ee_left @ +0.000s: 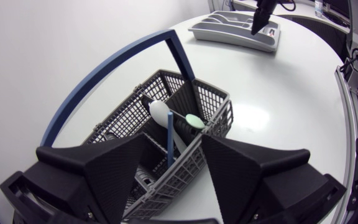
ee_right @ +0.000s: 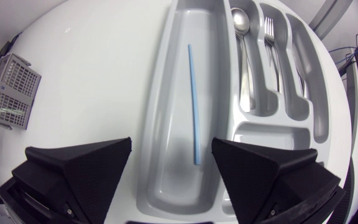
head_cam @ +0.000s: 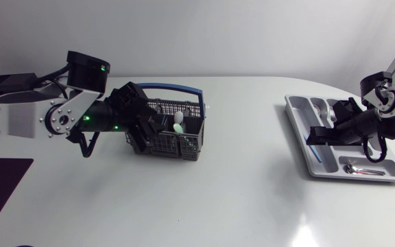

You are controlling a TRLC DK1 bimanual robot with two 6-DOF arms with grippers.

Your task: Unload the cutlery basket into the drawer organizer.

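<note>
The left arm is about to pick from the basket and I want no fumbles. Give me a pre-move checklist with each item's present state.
1. The left hand is open: ok.
2. The blue straw in the cutlery basket stands between the left hand's fingers: ok.
3. Those fingers are clear of the basket's dividers: cannot tell.
4. The right hand is open and holds nothing: ok.
5. The second straw lies flat in the long compartment of the drawer organizer: ok.
6. The way into that compartment is free: not ok, the right hand hangs over it.
</note>
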